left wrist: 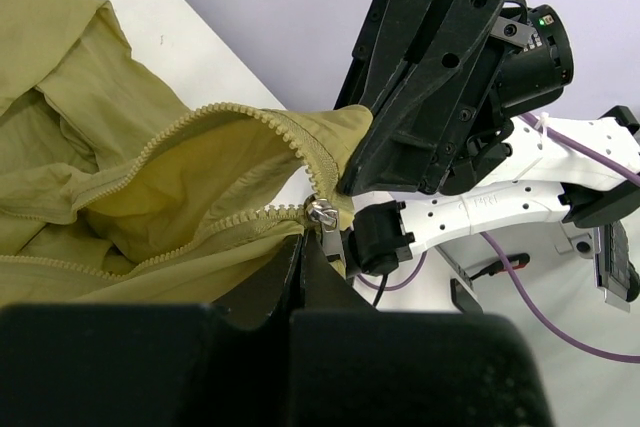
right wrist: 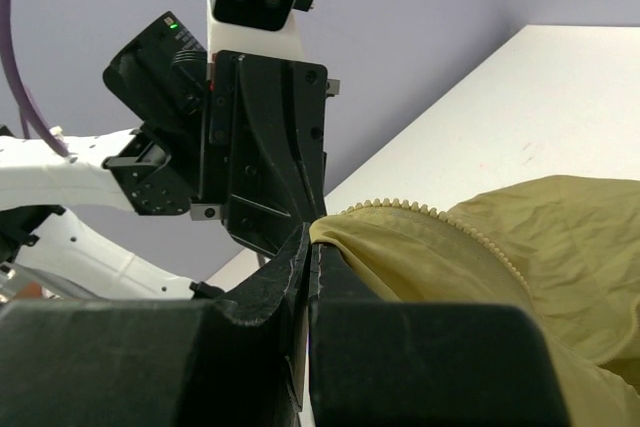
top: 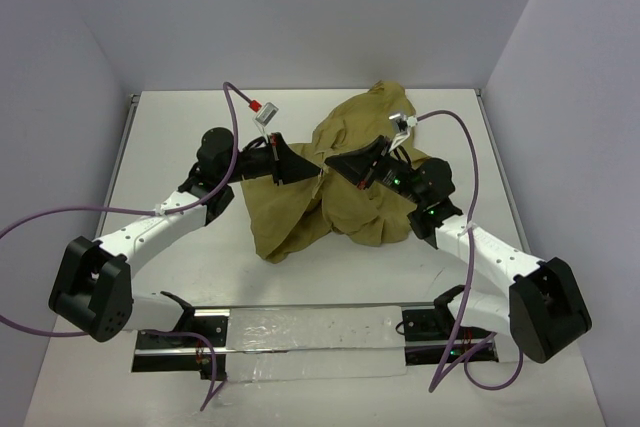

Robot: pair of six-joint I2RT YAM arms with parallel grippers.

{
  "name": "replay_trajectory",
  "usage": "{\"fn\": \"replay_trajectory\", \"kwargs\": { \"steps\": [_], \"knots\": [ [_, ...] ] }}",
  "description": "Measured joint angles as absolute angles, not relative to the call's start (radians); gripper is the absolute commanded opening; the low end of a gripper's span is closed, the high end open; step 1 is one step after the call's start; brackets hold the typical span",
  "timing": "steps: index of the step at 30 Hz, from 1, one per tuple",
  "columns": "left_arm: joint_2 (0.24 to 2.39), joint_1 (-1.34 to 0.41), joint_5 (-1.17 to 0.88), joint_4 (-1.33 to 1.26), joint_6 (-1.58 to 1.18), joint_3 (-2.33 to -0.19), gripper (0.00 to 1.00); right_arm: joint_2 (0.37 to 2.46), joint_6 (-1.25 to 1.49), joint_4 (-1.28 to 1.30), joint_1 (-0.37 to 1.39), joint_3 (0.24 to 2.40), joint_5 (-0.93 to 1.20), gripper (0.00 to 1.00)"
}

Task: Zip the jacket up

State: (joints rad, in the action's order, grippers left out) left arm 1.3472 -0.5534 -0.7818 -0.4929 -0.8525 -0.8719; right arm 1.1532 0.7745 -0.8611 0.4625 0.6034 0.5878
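Jacket (top: 310, 212), olive-tan, lay bunched on the white table (top: 180, 117) at its middle, toward the far side, between the two arms. The left gripper (left wrist: 303, 249) had its jaws pressed together on the jacket's edge right at the zipper slider (left wrist: 320, 214). Whether they pinched the pull tab or only the cloth beside it could not be told. The right gripper (right wrist: 308, 245), likewise closed, clamped the cloth corner just past the slider, its fingertips nearly meeting the left one's. Two rows of zipper teeth (left wrist: 190, 120) spread apart away from the slider, so most of the front stood unzipped. The cloth looked thin, light and limp, and would likely bunch ahead of the slider unless held taut. The sound holds, by my judgement, were the pull tab and the hem end beside it.
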Motion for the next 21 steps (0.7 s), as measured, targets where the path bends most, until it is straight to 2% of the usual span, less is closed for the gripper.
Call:
{"fn": "replay_trajectory", "kwargs": {
  "steps": [14, 15, 16, 17, 21],
  "knots": [
    [1.347, -0.553, -0.783, -0.485, -0.853, -0.872, 0.00, 1.144, 0.733, -0.808, 0.463, 0.602, 0.551, 0.02],
    [1.347, -0.553, -0.783, -0.480, -0.853, -0.872, 0.00, 1.144, 0.731, -0.801, 0.463, 0.602, 0.550, 0.13],
    [1.347, -0.553, -0.783, -0.471, -0.853, -0.872, 0.00, 1.144, 0.729, -0.790, 0.463, 0.602, 0.550, 0.30],
    [1.347, -0.553, -0.783, -0.461, -0.853, -0.872, 0.00, 1.145, 0.726, -0.778, 0.463, 0.603, 0.550, 0.42],
    [1.347, -0.560, -0.813, -0.390, -0.841, -0.879, 0.00, 1.145, 0.696, -0.684, 0.463, 0.618, 0.532, 0.48]
  ]
}}
